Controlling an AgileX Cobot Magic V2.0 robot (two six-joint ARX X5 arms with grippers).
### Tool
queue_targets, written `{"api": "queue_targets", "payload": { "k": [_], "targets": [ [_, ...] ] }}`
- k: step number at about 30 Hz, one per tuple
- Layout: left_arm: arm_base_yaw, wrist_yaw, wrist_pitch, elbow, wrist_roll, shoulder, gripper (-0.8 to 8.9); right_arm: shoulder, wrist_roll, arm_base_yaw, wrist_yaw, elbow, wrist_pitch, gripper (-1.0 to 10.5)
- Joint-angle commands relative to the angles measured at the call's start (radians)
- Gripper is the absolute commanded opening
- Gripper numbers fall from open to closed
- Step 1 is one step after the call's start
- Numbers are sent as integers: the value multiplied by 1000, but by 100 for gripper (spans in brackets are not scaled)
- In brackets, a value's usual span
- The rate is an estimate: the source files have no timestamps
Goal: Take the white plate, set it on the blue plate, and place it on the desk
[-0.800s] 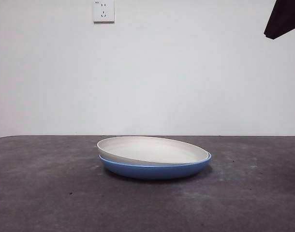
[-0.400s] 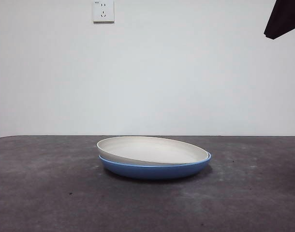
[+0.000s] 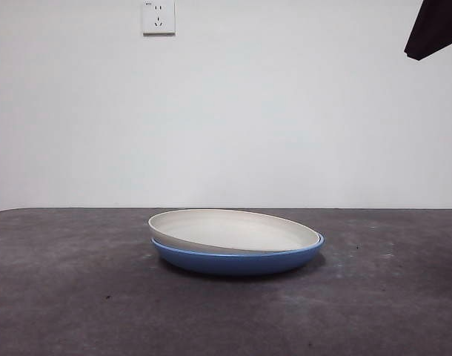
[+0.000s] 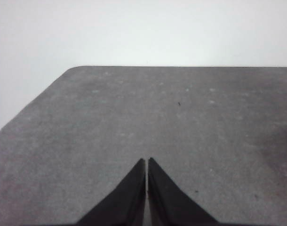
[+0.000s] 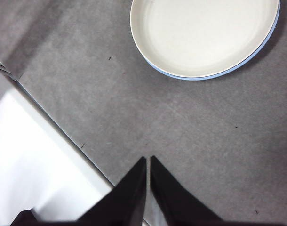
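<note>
Plates sit stacked near the middle of the desk (image 3: 70, 297), well away from its edges. The white plate (image 3: 237, 230) lies inside the blue plate (image 3: 237, 261), touching it, and it is not level: its left side rides higher, above the blue rim, while its right side sinks flush into the blue one. It is cream-white and matte, round, wide and shallow, with a low curved rim and a bare, plain inside. The blue plate is glossy mid-blue, about as wide, and shows mostly as a curved band beneath the white one. In the right wrist view only a thin blue crescent (image 5: 214, 76) peeks out along one side of the white plate (image 5: 204, 35).

The desk is dark grey-brown, mottled and rough-looking, with small pale flecks.

The right gripper (image 5: 148, 162) hangs above bare desk near one of its edges, apart from the 2 plates, its 2 jaws pressed together and gripping nothing. The left gripper (image 4: 147, 164) hangs over bare desk near a rounded corner, its jaws likewise pressed together and empty. In the front view 1 black arm tip (image 3: 436, 28) shows at the top right corner. A wall socket (image 3: 158, 16) is on the white wall behind.
</note>
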Motion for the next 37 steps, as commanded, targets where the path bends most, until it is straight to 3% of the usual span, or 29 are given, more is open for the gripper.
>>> {"api": "queue_targets", "payload": {
  "k": [1, 11, 37],
  "targets": [
    [3, -6, -4, -15, -5, -16, 10, 9, -11, 6, -2, 17, 10, 8],
    [2, -6, -59, -40, -47, -16, 10, 9, -11, 6, -2, 17, 10, 8],
    [2, -6, -57, -39, -47, -16, 10, 9, -11, 6, -2, 17, 10, 8]
  ]
}}
